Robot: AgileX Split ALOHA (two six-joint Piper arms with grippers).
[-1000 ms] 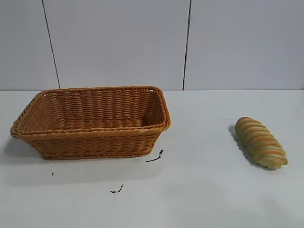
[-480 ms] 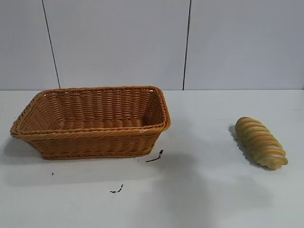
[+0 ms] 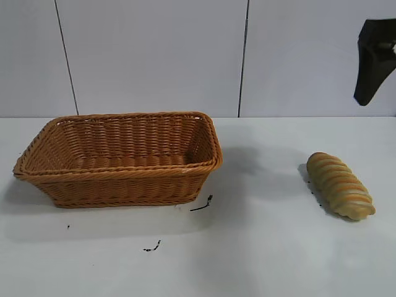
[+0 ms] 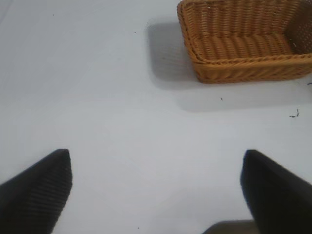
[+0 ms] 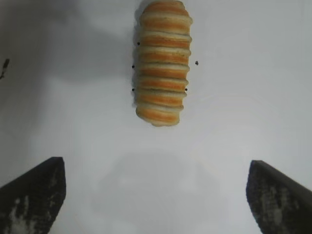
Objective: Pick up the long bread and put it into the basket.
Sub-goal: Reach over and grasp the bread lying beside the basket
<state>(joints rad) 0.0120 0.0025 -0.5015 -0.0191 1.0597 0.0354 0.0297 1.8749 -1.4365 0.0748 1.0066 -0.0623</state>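
The long bread (image 3: 340,185), a tan loaf with orange-brown spiral ridges, lies on the white table at the right. The wicker basket (image 3: 124,170) stands empty at the left. My right gripper (image 3: 371,74) hangs high at the upper right, above and behind the bread. In the right wrist view it (image 5: 156,195) is wide open and empty, with the bread (image 5: 162,63) ahead of it and apart from it. My left gripper (image 4: 156,190) is out of the exterior view. It is wide open and empty over bare table, far from the basket (image 4: 243,61).
Two small black marks (image 3: 202,205) (image 3: 153,247) lie on the table in front of the basket. Tiny black specks (image 5: 196,62) sit around the bread. A panelled wall stands behind the table.
My right gripper has come into the exterior view at the upper right. Its shadow has moved across the table towards the bread. Bread and basket have not moved.
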